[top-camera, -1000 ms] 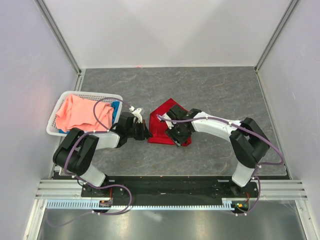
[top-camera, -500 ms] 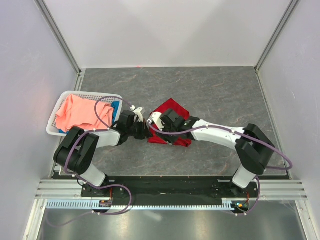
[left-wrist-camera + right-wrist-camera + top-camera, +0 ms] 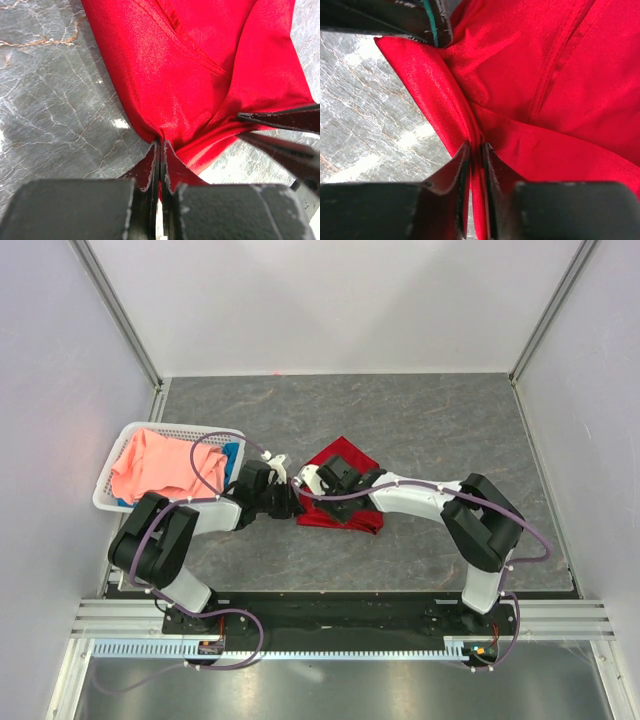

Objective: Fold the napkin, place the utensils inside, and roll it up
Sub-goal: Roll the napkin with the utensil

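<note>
Napkin (image 3: 342,452): deep red w/ a slight sheen, bunched and creased, not lying flat. You can see a stitched hem line running across it in both wrist views. It sits on the grey marbled bench (image 3: 450,420), roughly mid-width and right between your two tools.

Left tool (image 3: 160,150): jaws nearly touching, w/ a thin fold of napkin pinched between them at the cloth's lower corner. Right tool (image 3: 475,150): jaws narrow, clamped on a ridge of red fabric that runs straight into the gap. Both grip points are close together on the same side of the cloth.

Basket (image 3: 110,498): white mesh, at the left edge of the bench, near the left arm. Inside is a salmon-pink cloth (image 3: 150,465), heaped up, plus a blue cloth (image 3: 232,455) at the basket's right end.

Hard to read:
- Top view: the arms cover the napkin's middle. Only the far corner and a strip along the near edge show.
- The tool tips are too small there to judge.
- Both wrist views crop the napkin, so you can't get its full outline.
- Blue cloth is mostly under the pink one, w/ a cable loop crossing over it.
- Dark parts at the right edge of the left wrist view and the top left of the right wrist view are prob. the opposite tool. Can't confirm.
</note>
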You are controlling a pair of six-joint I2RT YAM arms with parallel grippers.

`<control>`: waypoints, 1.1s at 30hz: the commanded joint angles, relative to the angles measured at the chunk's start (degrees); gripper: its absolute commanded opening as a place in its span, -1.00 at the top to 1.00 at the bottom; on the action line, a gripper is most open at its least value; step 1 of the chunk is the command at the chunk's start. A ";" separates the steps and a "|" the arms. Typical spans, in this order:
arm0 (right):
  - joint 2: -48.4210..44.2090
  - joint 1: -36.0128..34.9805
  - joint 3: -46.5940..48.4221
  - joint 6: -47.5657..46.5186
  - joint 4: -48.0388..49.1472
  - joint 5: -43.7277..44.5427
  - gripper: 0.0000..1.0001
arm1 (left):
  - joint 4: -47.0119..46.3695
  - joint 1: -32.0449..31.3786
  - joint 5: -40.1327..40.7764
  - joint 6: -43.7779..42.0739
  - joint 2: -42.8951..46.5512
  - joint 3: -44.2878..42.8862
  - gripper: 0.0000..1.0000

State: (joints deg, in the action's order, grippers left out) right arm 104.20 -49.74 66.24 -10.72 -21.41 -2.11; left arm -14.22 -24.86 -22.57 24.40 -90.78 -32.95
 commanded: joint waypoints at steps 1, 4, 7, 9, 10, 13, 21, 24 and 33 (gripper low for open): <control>1.61 2.97 2.41 -0.79 -0.30 -7.37 0.65 | 5.78 -0.45 1.30 -0.76 -1.68 0.43 0.96; 3.02 4.64 3.28 -1.49 -3.45 -12.63 0.74 | 6.13 -0.45 1.82 -0.50 -0.80 -0.18 0.96; 4.95 5.78 4.51 -2.11 -6.70 -16.51 0.81 | 6.92 -0.10 2.53 0.82 0.60 -0.97 0.80; 6.10 6.23 4.78 -2.20 -7.68 -18.10 0.86 | 7.19 0.16 2.70 1.78 2.44 -1.41 0.53; 6.36 6.84 4.69 -2.20 -8.47 -20.28 0.91 | 7.62 0.34 2.88 2.14 3.24 -1.50 0.40; 7.15 8.07 4.69 -1.15 -9.96 -22.49 0.97 | 8.15 0.43 3.76 3.28 6.66 -1.07 0.02; 9.44 9.66 6.01 0.17 -14.10 -27.77 0.99 | 3.86 0.60 2.45 5.56 14.40 6.05 -0.53; 10.32 10.10 6.62 0.53 -14.62 -28.04 0.99 | 0.17 0.60 -0.98 6.88 14.06 7.98 -0.55; 12.08 10.89 8.12 0.61 -16.21 -29.97 0.99 | -6.34 0.60 -4.32 10.40 8.09 10.36 -0.13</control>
State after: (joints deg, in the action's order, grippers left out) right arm 113.47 -39.03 74.26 -9.39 -34.17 -31.94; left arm -15.88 -24.45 -24.73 32.21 -79.75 -23.88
